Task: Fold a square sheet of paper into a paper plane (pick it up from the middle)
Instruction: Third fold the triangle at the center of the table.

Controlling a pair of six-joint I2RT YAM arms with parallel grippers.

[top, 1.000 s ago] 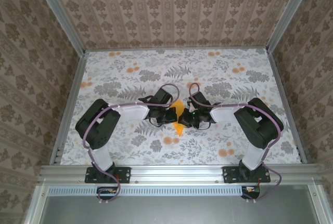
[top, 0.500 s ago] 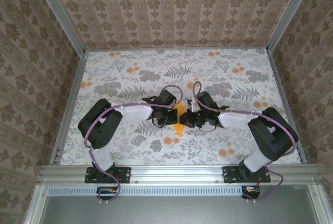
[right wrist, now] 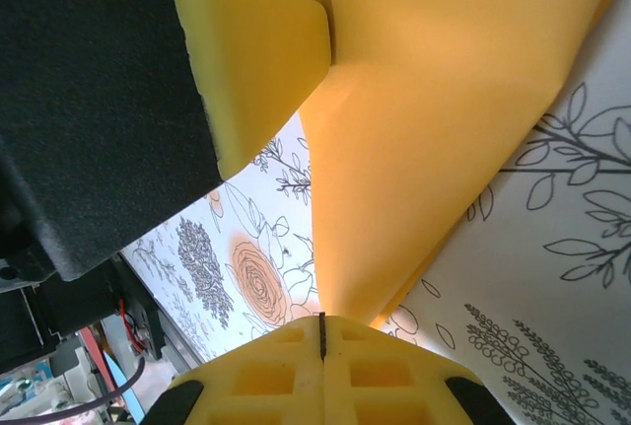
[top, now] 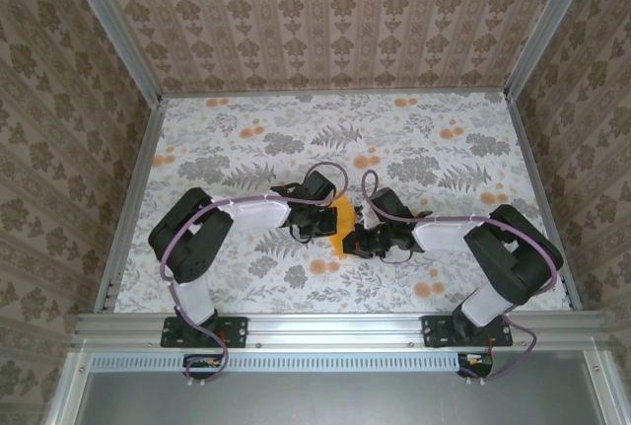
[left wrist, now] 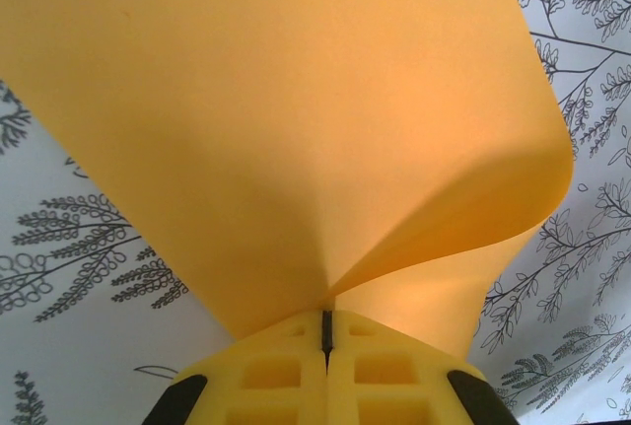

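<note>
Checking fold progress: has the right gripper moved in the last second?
Yes. The right gripper, shut on the paper, has slid toward the near rail, closer to the orange flower print.

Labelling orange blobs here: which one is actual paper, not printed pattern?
The plain orange-yellow sheet pinched between the left gripper and right gripper: uniform colour, smoothly curved, straight edges. The flower prints are blotchy and flat.
</note>
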